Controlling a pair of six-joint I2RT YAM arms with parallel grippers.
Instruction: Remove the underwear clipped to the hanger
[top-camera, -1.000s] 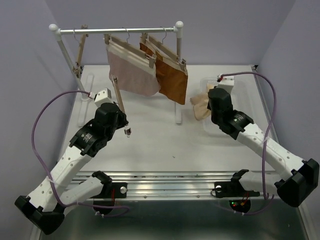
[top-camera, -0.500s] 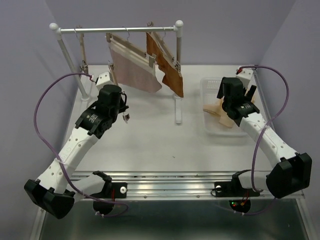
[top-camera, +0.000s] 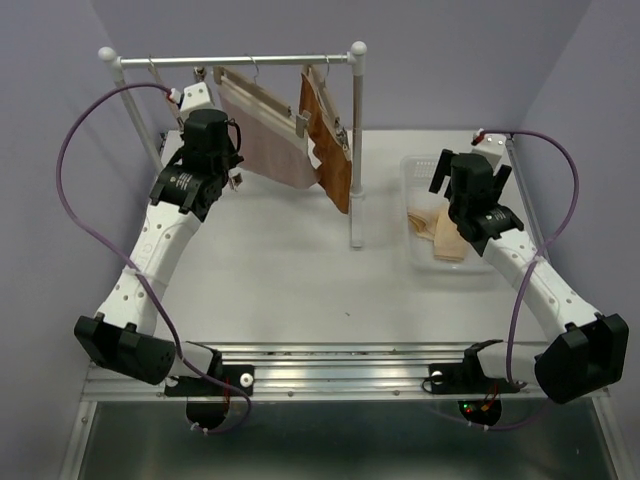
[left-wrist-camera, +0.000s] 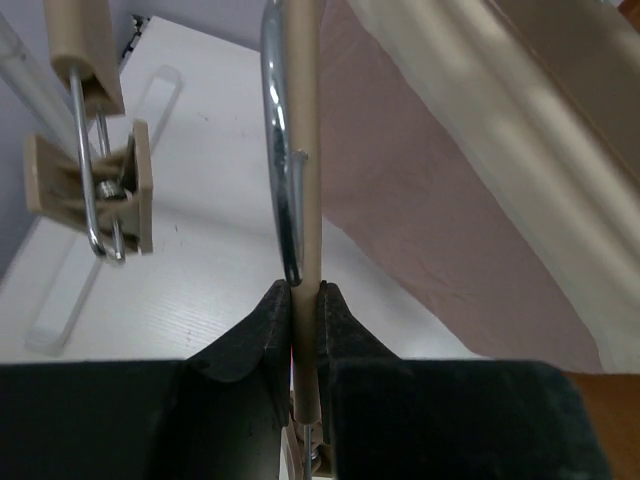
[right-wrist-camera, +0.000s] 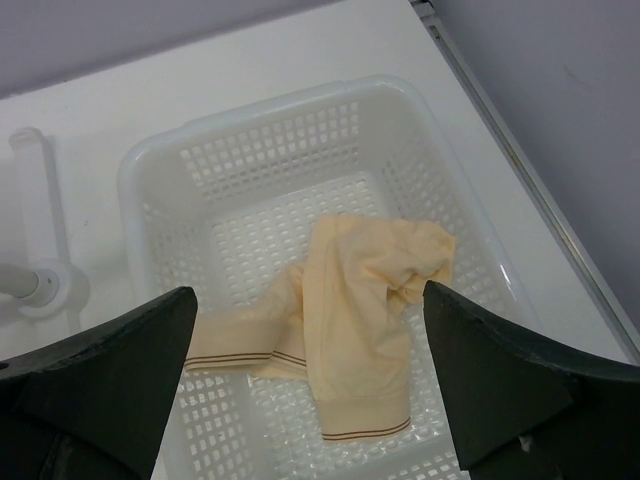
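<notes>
Over on the left, the left claw (left-wrist-camera: 303, 298) is pinched tight on the thin wooden bar (left-wrist-camera: 310, 150) of a hanger, a chrome hook (left-wrist-camera: 278, 150) running alongside it, with an empty clip (left-wrist-camera: 95, 190) dangling just beside. My worry is that the grip is on the hanger and not on the cloth. A tug from there would swing the whole hanger, already off the rail (top-camera: 270, 60), rather than free anything. The smooth bar might also slide through that narrow pinch. The pink briefs (top-camera: 268, 140) hang from the rail next to it, still clipped. If they were dragged with the clip closed, I'd expect the fabric to stretch or snag. The rust-brown briefs (top-camera: 333, 160) hang close to their right, so a swinging hanger could knock or tangle with them, and the light rack could rock on the desk (top-camera: 280, 270). On the far right, the cream briefs (right-wrist-camera: 360, 300) lie crumpled in the white basket (right-wrist-camera: 270, 105). The right claw (right-wrist-camera: 308, 292) hovers above them, spread wide and empty, well apart from the rack, so it couldn't steady anything.
</notes>
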